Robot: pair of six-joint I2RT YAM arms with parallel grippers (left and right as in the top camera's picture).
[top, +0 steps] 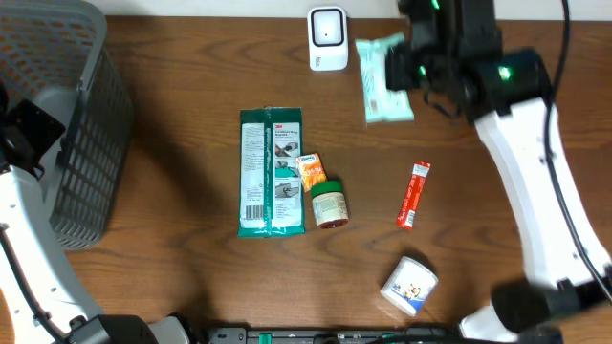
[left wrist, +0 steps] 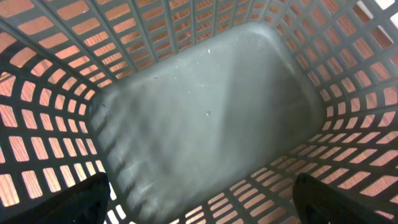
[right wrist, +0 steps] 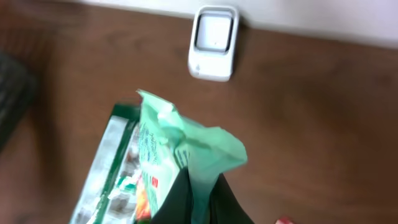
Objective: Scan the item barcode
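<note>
My right gripper (top: 419, 69) is shut on a pale green soft pack (top: 384, 78), held up at the table's back right. Its black fingers (right wrist: 177, 199) pinch the crimped end of the pack (right wrist: 186, 140) in the right wrist view. The white barcode scanner (top: 327, 38) stands just left of the pack at the back edge, and shows ahead of it as the scanner (right wrist: 213, 42) with its window facing up. My left gripper (left wrist: 199, 202) hangs open over the inside of the grey basket (left wrist: 205, 118), nothing between its fingers (left wrist: 68, 202).
The grey slatted basket (top: 67, 124) fills the left end. Mid-table lie a dark green flat pack (top: 272, 172), an orange sachet (top: 312, 172) and a green-lidded jar (top: 329, 204). A red stick pack (top: 413, 195) and a white tub (top: 409, 285) lie to the right.
</note>
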